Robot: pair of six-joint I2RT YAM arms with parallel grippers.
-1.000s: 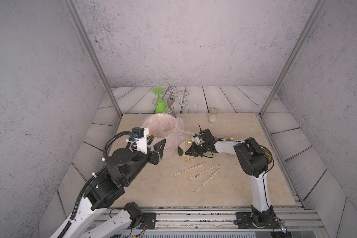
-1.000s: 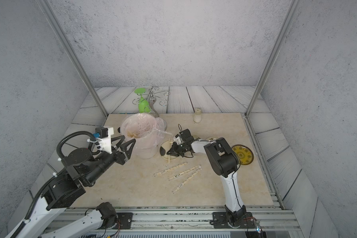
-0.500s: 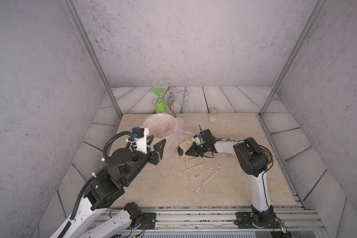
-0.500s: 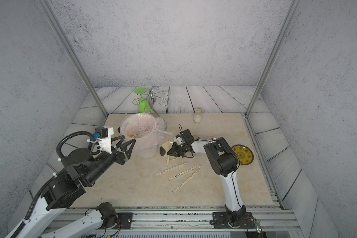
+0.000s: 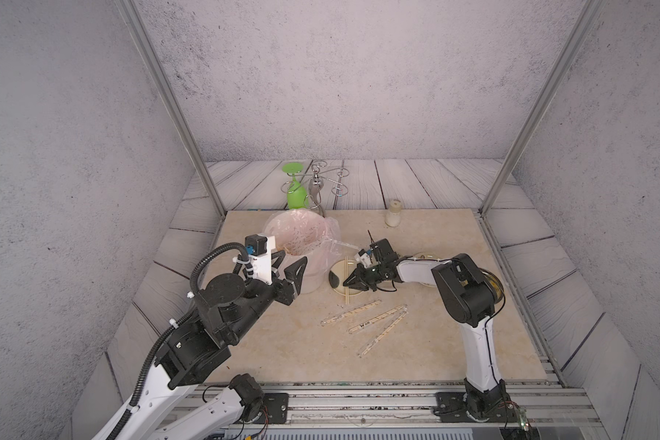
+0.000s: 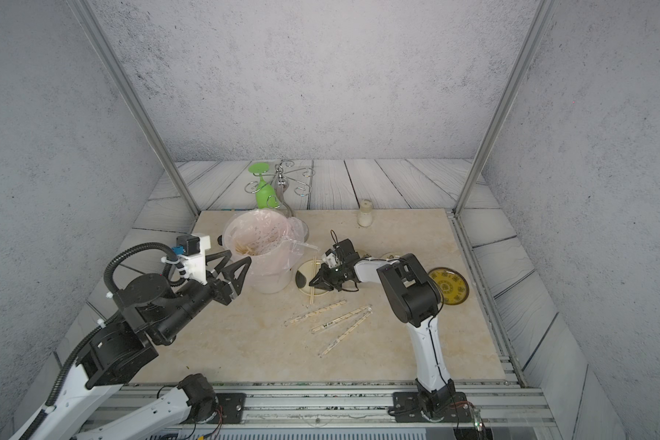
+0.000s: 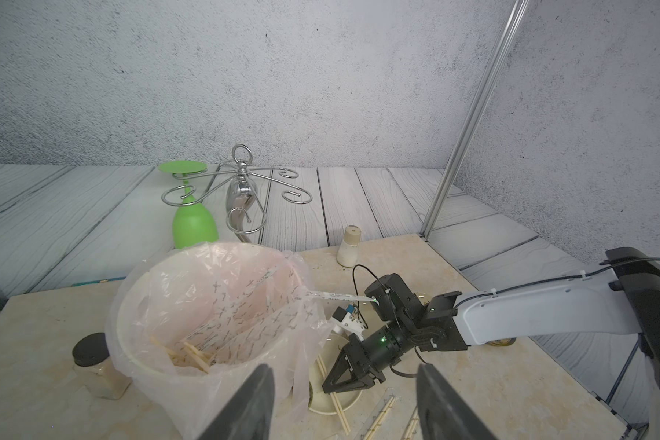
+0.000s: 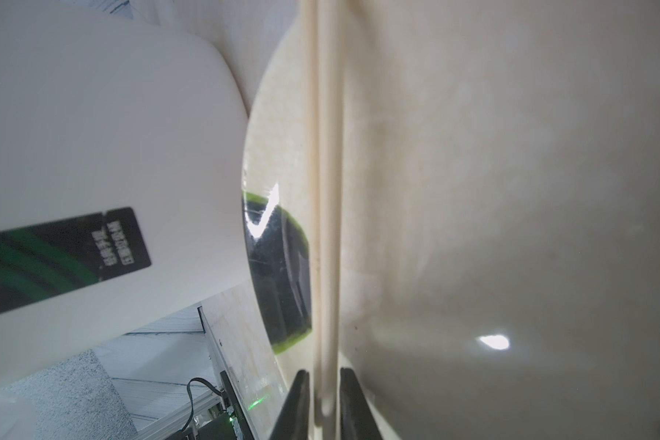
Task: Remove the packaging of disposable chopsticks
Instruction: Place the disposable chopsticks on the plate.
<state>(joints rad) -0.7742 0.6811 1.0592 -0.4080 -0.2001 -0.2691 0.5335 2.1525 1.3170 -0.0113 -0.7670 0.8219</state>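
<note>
In both top views, grey-walled beige tabletop (image 5: 282,343); left gripper (image 5: 292,261) splayed, right gripper (image 5: 348,282) unclear.

Both top views look down over my whole worktop (image 5: 290,354); my right wrist view sits close against the plate (image 8: 511,190).

Lined bin (image 6: 271,284), green goblet (image 5: 297,198), chrome rack (image 5: 316,183), corked bottle (image 5: 393,214)
</note>
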